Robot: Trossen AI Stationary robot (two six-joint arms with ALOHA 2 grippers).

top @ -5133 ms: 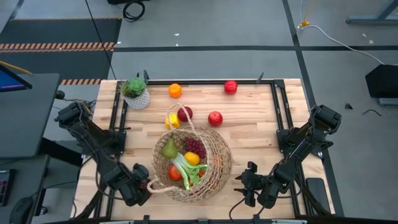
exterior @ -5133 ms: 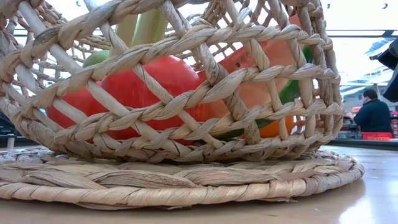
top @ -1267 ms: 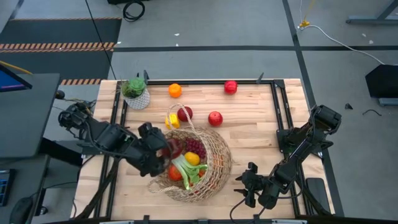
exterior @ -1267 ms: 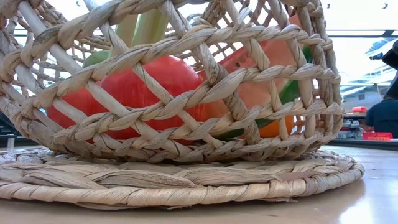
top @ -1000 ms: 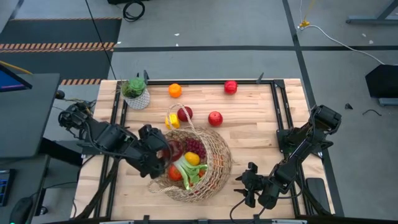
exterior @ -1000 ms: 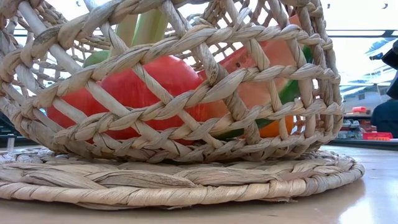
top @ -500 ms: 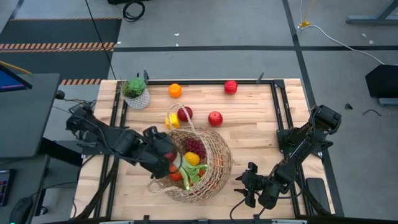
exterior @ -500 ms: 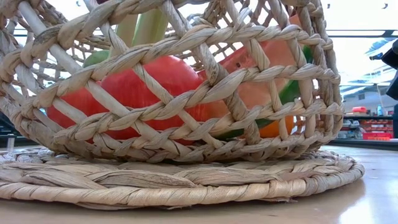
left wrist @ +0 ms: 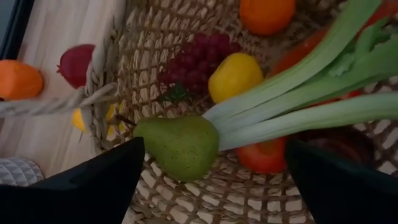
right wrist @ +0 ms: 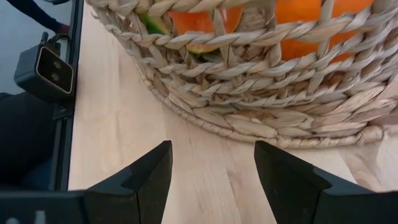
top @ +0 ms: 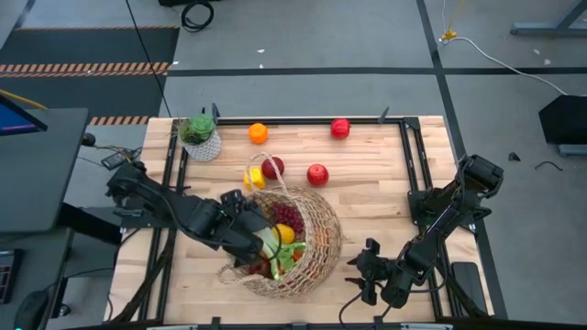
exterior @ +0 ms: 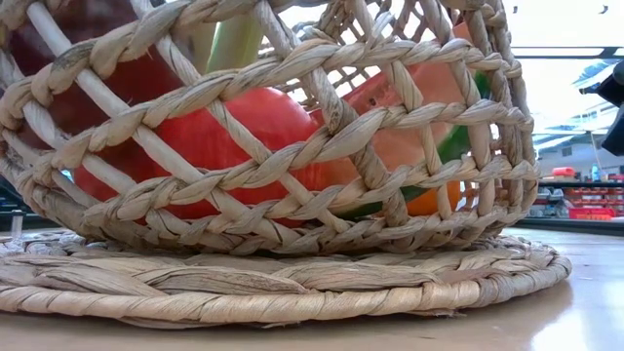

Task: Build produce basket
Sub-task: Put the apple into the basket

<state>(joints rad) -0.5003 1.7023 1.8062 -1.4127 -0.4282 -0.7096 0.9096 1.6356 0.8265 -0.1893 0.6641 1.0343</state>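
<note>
Over the basket (top: 292,240) your left gripper (top: 255,240) hangs just inside the rim, its fingers spread wide and holding nothing. From above you only see the dark arm covering that side of the basket. The left wrist view shows you what lies beneath: a green pear (left wrist: 181,145) between the two fingers, a leek (left wrist: 311,99) fanning away from it, a lemon (left wrist: 234,76) and purple grapes (left wrist: 198,57) beyond, an orange (left wrist: 266,14) farther off, and a tomato (left wrist: 266,155) under the leek stalks. Past the basket's rim that same view shows a dark red apple (left wrist: 77,63) and another orange (left wrist: 18,78) lying outside on the wood.

At table height you see only the open weave, the flat woven base and red and orange fruit pressed against the strands.

Your table (top: 385,211) is pale wooden planks with a black frame. On it, beyond the basket and the left gripper, sit a potted plant (top: 200,136), an orange, and three red apples. Grey floor with cables surrounds it.

Your right gripper (top: 365,273) waits above the table just beside the basket, fingers parted with nothing between them; its wrist view faces the basket's lower wall.
</note>
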